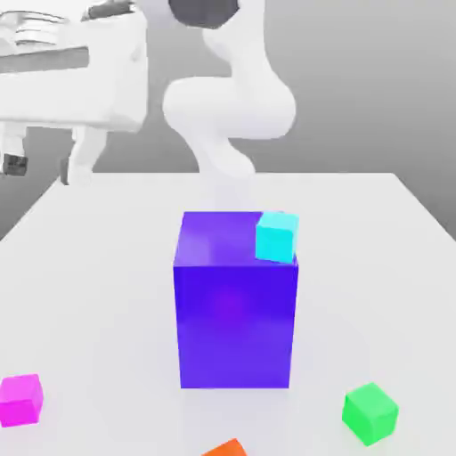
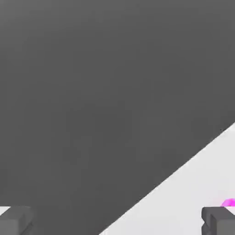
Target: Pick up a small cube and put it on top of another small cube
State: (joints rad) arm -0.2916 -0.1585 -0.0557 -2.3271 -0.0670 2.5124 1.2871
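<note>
Fingers spread wide and empty, the gripper hangs high; the pink cube sits far below them (near the table edge). A misaligned descent could knock it off.

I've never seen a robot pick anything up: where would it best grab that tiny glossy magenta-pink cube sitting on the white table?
Probably from straight above, closing the open gripper on two opposite vertical faces of the small glossy magenta-pink cube. It sits flat on the white table with bare space around it and its top uncovered, so the fingers could likely slide down both sides.
</note>
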